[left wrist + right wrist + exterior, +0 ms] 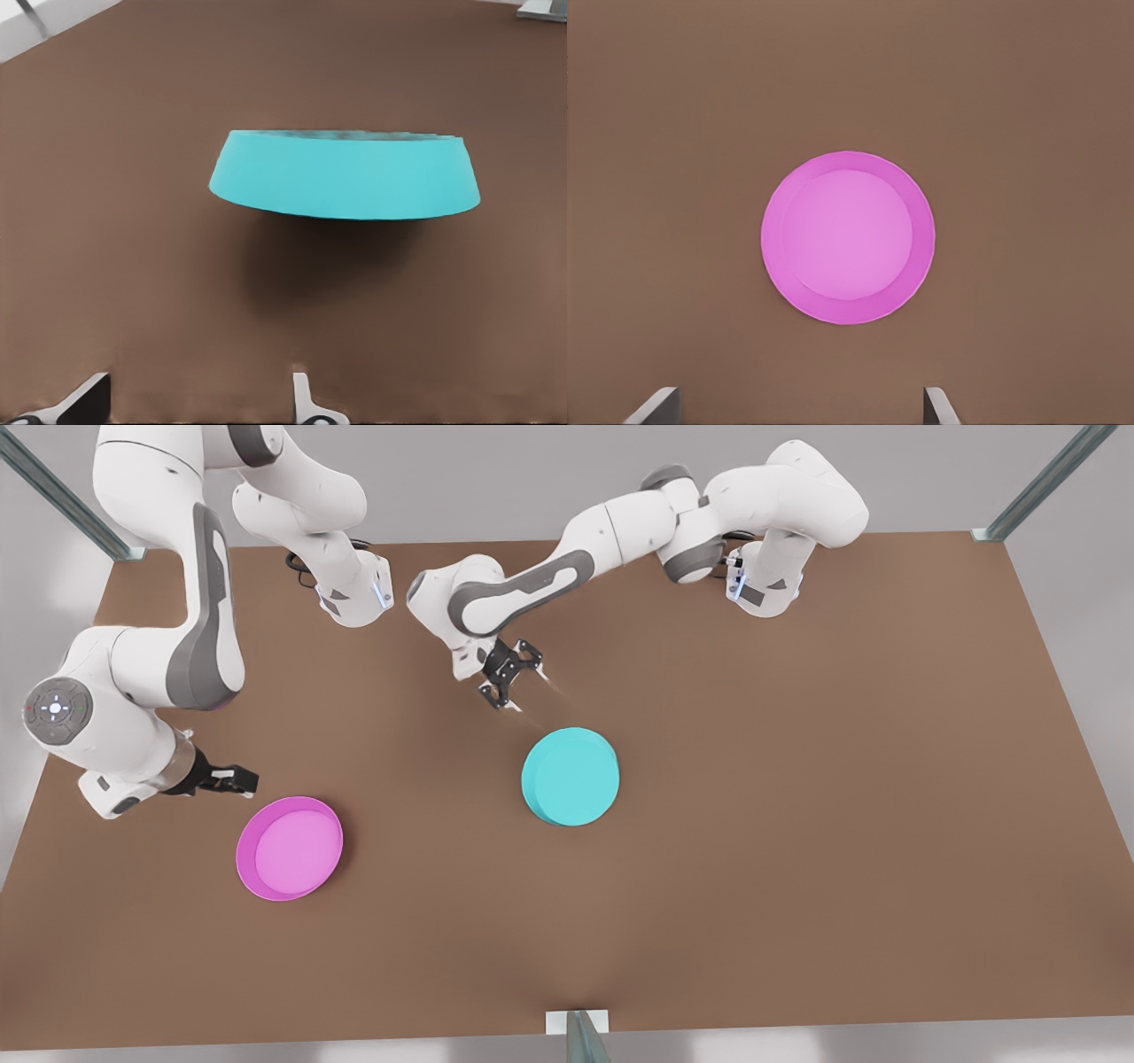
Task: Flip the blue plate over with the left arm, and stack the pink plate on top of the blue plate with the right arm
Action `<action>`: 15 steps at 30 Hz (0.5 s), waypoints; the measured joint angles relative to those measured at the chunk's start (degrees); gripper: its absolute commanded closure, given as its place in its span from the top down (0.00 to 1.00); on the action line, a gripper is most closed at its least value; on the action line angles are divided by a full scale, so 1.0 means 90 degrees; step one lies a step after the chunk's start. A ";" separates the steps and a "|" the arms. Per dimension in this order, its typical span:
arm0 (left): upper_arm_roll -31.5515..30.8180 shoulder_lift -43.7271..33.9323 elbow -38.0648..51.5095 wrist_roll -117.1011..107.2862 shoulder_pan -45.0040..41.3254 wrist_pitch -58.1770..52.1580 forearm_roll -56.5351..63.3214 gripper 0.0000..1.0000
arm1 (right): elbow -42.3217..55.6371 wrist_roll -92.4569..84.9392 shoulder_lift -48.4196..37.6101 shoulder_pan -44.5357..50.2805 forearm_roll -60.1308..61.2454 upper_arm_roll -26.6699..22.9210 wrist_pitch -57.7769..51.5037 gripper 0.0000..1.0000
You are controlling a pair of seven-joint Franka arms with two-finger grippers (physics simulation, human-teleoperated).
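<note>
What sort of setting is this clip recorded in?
A simulated tabletop workcell, it seems, not a home or kitchen. A plain brown table carries two white arms bolted at its far edge, metal frame struts stand at its corners, and the blue plate and the pink plate lie on it.

no readable text, labels or numbers

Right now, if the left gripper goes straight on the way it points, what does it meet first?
Most likely the blue plate. The left gripper is open, and its wrist view has the plate's side wall straight ahead with bare table between. Depth is unclear; it may touch the table first.
</note>
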 measured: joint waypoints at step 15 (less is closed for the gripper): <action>0.2044 -0.4893 -0.2962 1.2023 0.6316 0.0055 -0.3341 1.00 | -0.0995 -0.2883 0.1509 0.0159 0.2450 -0.1465 0.2004 1.00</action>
